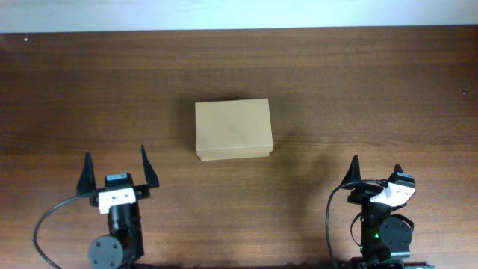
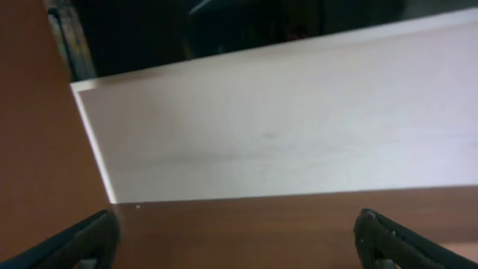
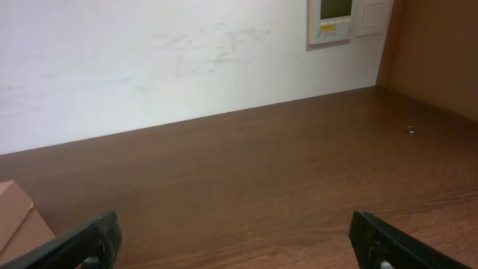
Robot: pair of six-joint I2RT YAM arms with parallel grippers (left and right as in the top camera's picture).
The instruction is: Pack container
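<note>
Nearest the robot, the left tool (image 1: 116,166) hangs over the dark brown wooden bench (image 1: 358,90) with its two black fingers spread wide and nothing between them. The right tool (image 1: 376,172), at the other near corner, is likewise parted and empty. Both are well apart from the task's thing.

Further out, about mid-bench and between the two arms, the small rectangular tan cardboard box (image 1: 232,129) sits flat. Its flap lid appears to be down, with a lip showing along the near edge. The right wrist view catches only one corner of it at lower left, and the left wrist view shows just a bit of it at lower right.

The likeliest trouble is the box skating. It looks light and nothing braces it, so a single finger prying at the lid lip would probably push it away rather than open it. The left arm would also be approaching a thing its own camera can barely see. No goods to pack are in view.

The box shows no print or label. Farthest off, on the white wall, hangs a pale rectangular panel with a small screen (image 3: 334,21); its markings are too small to read.
</note>
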